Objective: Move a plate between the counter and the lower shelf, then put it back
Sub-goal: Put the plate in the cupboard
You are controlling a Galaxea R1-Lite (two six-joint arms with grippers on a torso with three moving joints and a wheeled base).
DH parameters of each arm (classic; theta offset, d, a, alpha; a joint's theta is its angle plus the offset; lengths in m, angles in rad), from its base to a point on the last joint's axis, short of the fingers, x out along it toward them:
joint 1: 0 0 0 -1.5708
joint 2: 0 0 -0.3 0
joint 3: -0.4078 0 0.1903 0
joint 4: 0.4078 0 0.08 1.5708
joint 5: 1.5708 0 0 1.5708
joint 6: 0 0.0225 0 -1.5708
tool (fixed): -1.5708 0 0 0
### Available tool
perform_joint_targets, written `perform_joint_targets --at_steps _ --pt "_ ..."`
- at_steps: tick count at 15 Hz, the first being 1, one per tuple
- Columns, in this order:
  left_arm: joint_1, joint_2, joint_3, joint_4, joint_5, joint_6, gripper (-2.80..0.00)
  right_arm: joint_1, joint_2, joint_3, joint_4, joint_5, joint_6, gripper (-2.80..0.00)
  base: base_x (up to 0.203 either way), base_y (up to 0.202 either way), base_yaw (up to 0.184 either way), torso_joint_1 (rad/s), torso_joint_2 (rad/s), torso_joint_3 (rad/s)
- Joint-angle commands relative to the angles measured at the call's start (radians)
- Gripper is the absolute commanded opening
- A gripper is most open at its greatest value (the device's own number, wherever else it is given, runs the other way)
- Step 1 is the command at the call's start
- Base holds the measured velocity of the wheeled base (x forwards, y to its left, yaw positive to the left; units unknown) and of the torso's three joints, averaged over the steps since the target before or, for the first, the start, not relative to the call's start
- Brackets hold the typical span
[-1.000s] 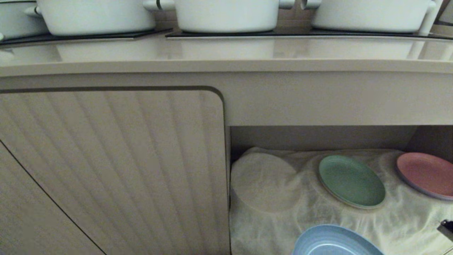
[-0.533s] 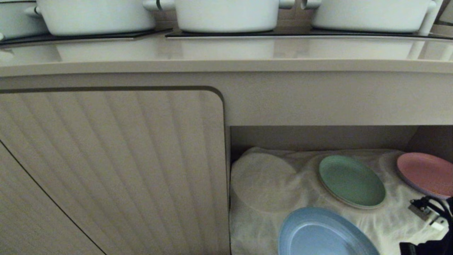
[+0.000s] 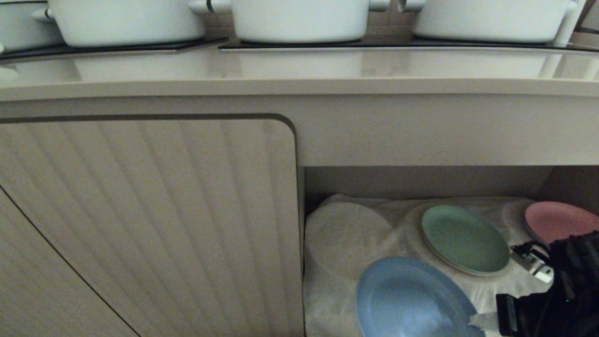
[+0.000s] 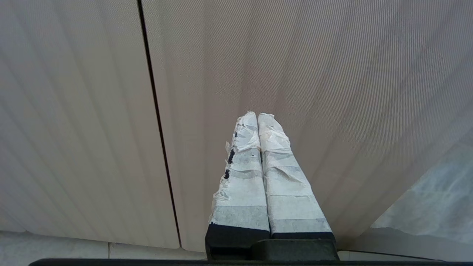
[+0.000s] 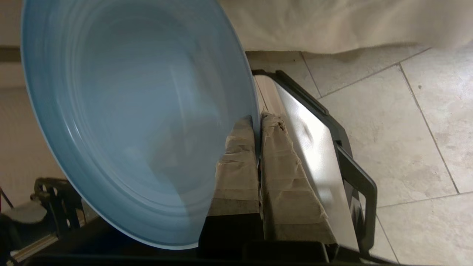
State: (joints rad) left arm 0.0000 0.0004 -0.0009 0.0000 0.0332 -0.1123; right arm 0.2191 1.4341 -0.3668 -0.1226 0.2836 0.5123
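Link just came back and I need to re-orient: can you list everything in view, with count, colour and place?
plate: 1, light blue, gripped by its rim, in front of the lower shelf
green plate: 1, on the shelf cloth
pink plate: 1, on the cloth, far right
white cloth: 1, lining the lower shelf
white pots: 3 plus part of a fourth, on the counter
cabinet doors: 2, beige, ribbed, left of the shelf
right gripper: shut on the plate's rim
left gripper: shut, empty, facing the cabinet doors

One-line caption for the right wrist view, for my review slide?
Right gripper pinching the rim of the light-blue plate, held tilted above a tiled floor.
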Motion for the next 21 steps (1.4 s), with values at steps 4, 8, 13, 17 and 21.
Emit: perform_joint_targets --at_steps 4,8,13,17,21 --pt "0.0 0.0 0.001 0.0 0.001 -0.001 -2.8 0.001 0.126 -0.077 -0.05 0.002 0.024 -2.8 0.0 0.0 0.0 0.0 0.0 0.0" --pt "0.0 0.0 0.001 0.0 0.001 -0.001 -2.8 0.001 0.21 -0.162 -0.051 0.001 0.025 -2.8 0.0 0.0 0.0 0.0 0.0 0.0" --pt "0.0 0.0 0.001 0.0 0.001 -0.001 -2.8 0.001 0.306 -0.242 -0.054 -0.003 0.03 -2.8 0.0 0.0 0.0 0.0 0.0 0.0" --pt "0.0 0.0 0.001 0.0 0.001 -0.001 -2.8 0.003 0.381 -0.304 -0.104 -0.006 0.056 -2.8 0.0 0.0 0.0 0.0 0.0 0.0" --pt "0.0 0.0 0.001 0.0 0.001 -0.001 -2.8 0.014 0.436 -0.353 -0.119 -0.019 0.074 -2.8 0.0 0.0 0.0 0.0 0.0 0.0"
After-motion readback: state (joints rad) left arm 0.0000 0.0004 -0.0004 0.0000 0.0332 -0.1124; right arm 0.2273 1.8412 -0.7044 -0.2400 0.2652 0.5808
